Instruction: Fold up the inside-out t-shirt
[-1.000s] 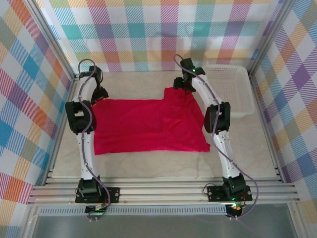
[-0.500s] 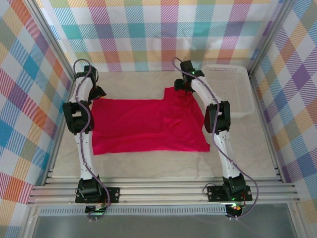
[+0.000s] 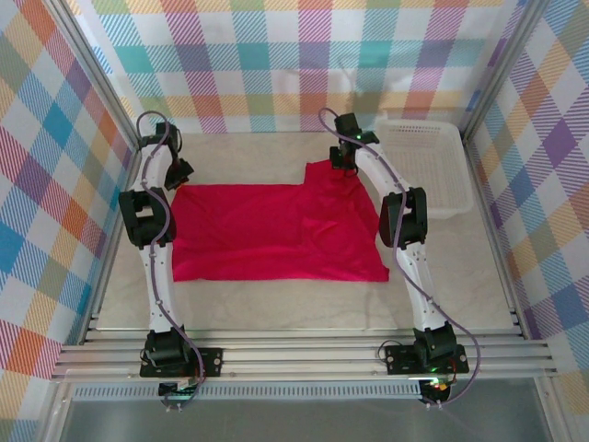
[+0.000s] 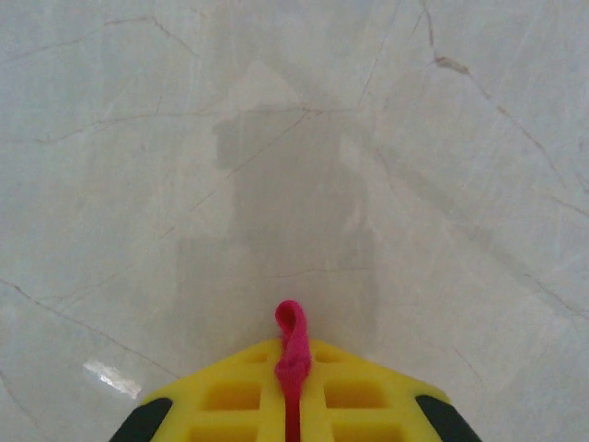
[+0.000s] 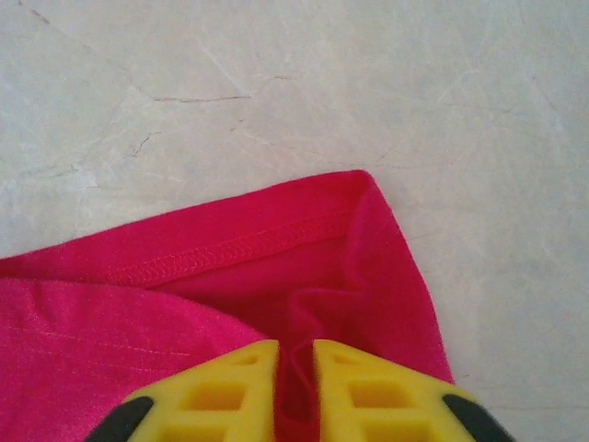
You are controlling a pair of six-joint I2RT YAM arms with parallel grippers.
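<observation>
Both white-and-black jointed arms stretch far forward from their bases, each bent at a black elbow. The left arm (image 3: 158, 267) leans outward, then turns its yellow-fingered left gripper (image 3: 183, 171) down and inward, jaws pressed together on a thin pinch of the bright red cloth t-shirt (image 4: 293, 336). The right arm (image 3: 419, 285) leans inward all the way. The right gripper (image 3: 343, 162) sits low, its yellow fingers (image 5: 239, 387) clamped on a fold of the same cloth.

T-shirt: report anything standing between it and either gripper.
Nothing visible: the left gripper is shut on the far left corner of the t-shirt, the right gripper on a hemmed corner at its far edge.
</observation>
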